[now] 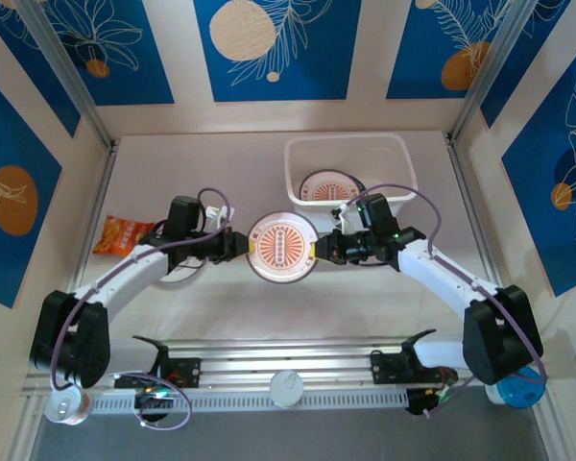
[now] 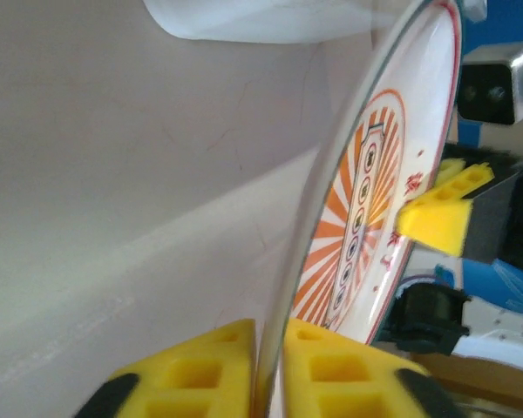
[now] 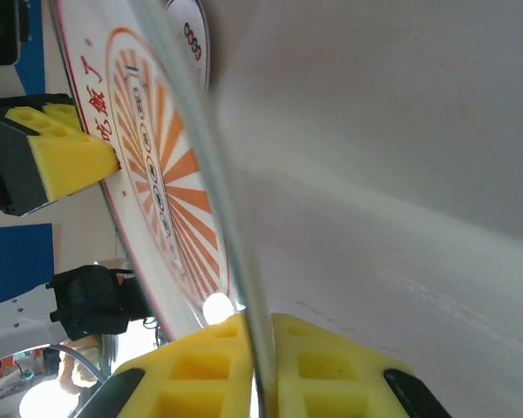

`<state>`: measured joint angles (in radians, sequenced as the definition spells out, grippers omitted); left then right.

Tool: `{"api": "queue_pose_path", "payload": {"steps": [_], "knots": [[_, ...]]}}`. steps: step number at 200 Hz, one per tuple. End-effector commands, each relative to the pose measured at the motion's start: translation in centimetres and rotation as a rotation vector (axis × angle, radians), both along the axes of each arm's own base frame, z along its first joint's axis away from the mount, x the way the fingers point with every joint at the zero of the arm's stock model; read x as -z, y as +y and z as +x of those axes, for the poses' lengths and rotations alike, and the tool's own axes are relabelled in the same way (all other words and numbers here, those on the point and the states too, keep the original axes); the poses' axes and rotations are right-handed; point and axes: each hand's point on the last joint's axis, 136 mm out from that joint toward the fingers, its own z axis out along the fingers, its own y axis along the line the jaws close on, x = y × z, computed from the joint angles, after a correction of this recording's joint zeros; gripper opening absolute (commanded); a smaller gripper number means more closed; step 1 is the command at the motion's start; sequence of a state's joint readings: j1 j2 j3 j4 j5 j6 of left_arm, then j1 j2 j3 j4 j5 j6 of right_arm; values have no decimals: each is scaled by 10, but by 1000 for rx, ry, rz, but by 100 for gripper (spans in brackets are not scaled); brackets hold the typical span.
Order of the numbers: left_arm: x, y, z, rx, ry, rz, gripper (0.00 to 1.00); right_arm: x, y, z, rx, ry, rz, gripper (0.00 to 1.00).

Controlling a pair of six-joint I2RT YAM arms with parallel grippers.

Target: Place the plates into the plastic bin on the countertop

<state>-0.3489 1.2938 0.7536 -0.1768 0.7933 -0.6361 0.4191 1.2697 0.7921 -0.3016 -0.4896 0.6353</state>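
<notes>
The pale countertop (image 1: 269, 317) carries the plastic bin (image 1: 346, 140) just beyond the right gripper (image 1: 319, 248), toward the back wall (image 1: 278, 115). An orange snack packet (image 1: 123, 233) lies flat on it well to the left of the left gripper (image 1: 242, 246).

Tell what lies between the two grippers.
A round white plate with an orange-red printed centre, its opposite rims pinched by the left gripper and right gripper, in the top external view.
</notes>
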Motion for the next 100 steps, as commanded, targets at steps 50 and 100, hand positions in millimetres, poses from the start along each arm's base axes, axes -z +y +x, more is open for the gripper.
{"api": "queue_pose_path", "payload": {"steps": [50,100], "knots": [[-60,12,3,-11,-215,70,66,-82,-35,14,86,-205,-4,6],[-71,34,31,-107,-243,87,71,-141,-75,60,165,-319,6,6]]}}
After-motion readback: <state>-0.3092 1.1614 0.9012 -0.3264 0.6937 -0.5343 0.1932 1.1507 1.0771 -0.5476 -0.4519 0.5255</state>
